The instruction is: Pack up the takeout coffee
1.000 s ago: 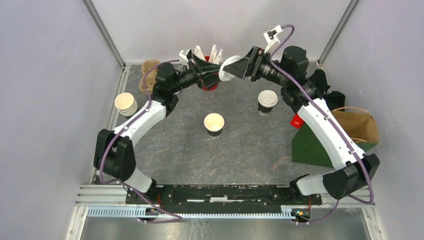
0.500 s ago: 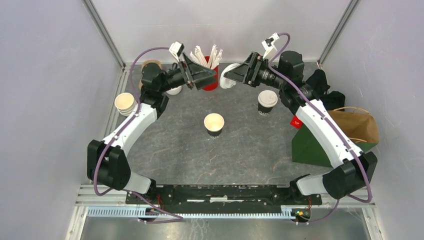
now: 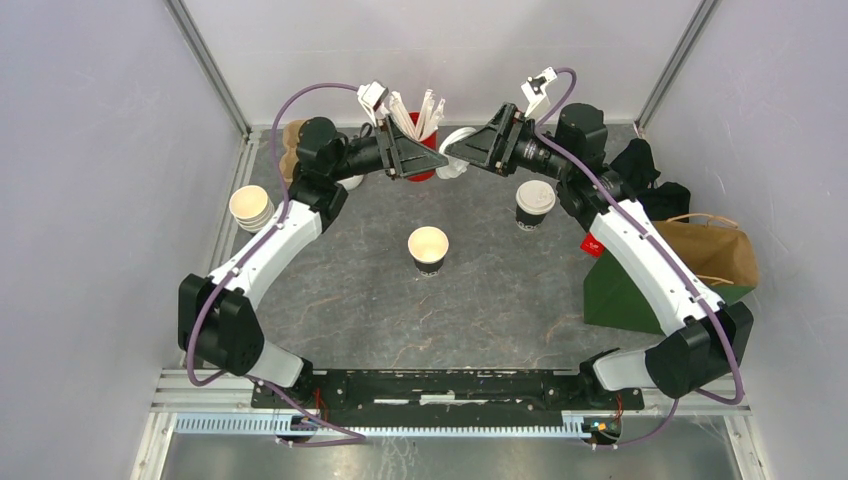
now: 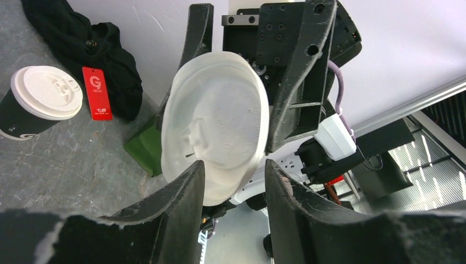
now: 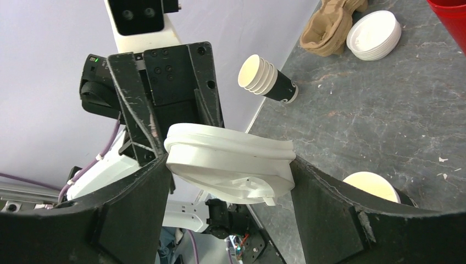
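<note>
Your left gripper (image 4: pixel 233 175), fingers apart, edged nearer the lid (image 4: pixel 214 121) clamped in your right gripper (image 5: pixel 229 166); next, cap the open cup (image 3: pixel 428 246) at six o'clock.

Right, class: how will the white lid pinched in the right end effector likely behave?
The white lid is probably thin and bendy: its rim looks bowed where the right end effector pinches it. It is likely very light, since an edge pinch alone holds it. It looks like smooth plastic, so it may slip if squeezed harder.
</note>
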